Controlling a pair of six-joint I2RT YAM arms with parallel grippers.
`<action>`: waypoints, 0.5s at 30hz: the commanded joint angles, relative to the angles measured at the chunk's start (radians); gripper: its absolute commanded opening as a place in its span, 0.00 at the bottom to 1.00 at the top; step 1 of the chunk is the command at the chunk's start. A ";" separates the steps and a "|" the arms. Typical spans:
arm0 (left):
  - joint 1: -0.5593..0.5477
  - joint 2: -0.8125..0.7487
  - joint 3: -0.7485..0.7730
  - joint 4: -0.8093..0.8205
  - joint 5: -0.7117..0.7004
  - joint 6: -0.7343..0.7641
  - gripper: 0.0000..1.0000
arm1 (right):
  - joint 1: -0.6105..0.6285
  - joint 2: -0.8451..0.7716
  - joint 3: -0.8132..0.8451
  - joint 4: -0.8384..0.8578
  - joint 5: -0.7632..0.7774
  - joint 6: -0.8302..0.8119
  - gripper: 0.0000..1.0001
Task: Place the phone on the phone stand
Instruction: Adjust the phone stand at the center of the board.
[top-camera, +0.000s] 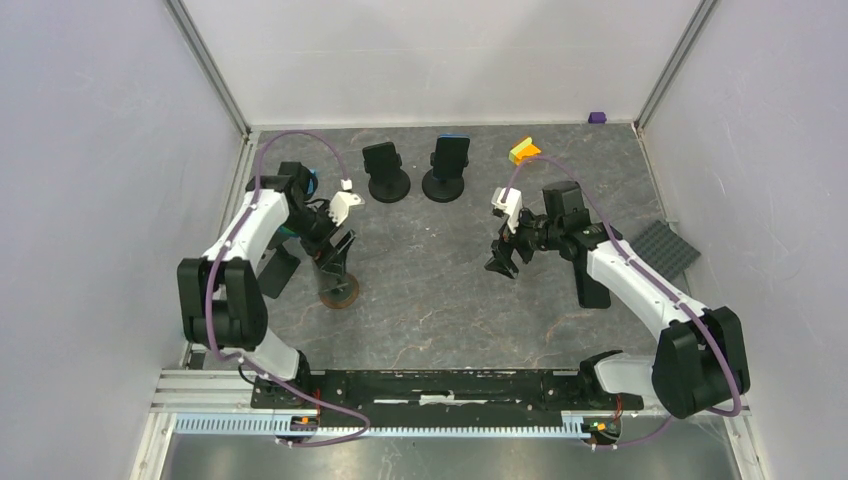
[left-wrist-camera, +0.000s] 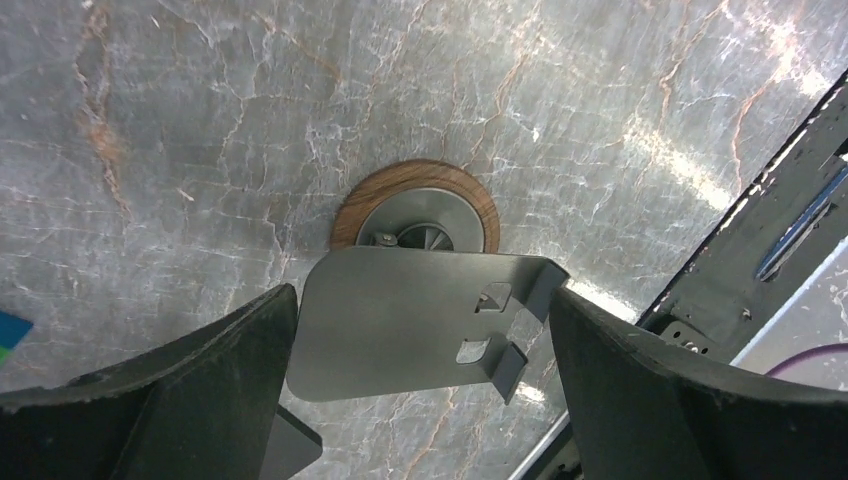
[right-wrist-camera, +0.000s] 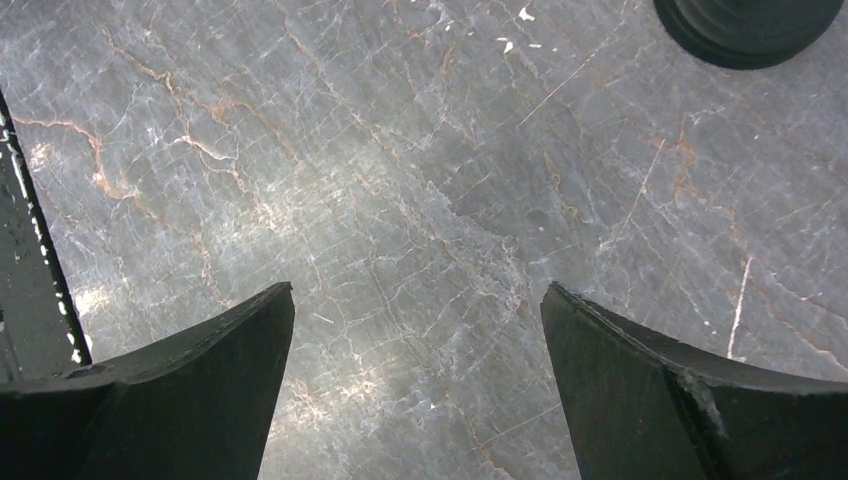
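Note:
A phone stand with a grey metal plate (left-wrist-camera: 400, 320) and a round wooden base (left-wrist-camera: 415, 205) stands at the left of the table (top-camera: 340, 285). My left gripper (left-wrist-camera: 422, 292) is open, one finger on each side of the plate (top-camera: 335, 250), holding nothing. A dark flat slab, apparently a phone (top-camera: 279, 270), lies on the table just left of this stand; its corner (left-wrist-camera: 290, 450) shows below the plate. My right gripper (top-camera: 503, 262) hangs open over bare table (right-wrist-camera: 418, 285), mid-right. Another dark slab (top-camera: 594, 287) lies beside the right arm.
Two black stands (top-camera: 386, 172) (top-camera: 447, 166) at the back each carry a dark phone; one round base (right-wrist-camera: 750, 25) shows in the right wrist view. An orange-and-yellow block (top-camera: 523, 151), a purple block (top-camera: 597, 117) and a grey studded plate (top-camera: 660, 250) sit to the right.

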 joint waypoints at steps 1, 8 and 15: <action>0.009 0.041 0.057 -0.080 -0.041 0.002 0.97 | -0.001 -0.018 -0.020 0.038 -0.040 -0.010 0.98; 0.028 0.012 0.080 -0.080 -0.041 -0.012 0.99 | -0.002 -0.006 -0.020 0.037 -0.046 -0.015 0.98; 0.112 0.096 0.112 -0.138 -0.042 0.037 0.96 | -0.001 0.006 -0.018 0.030 -0.049 -0.023 0.97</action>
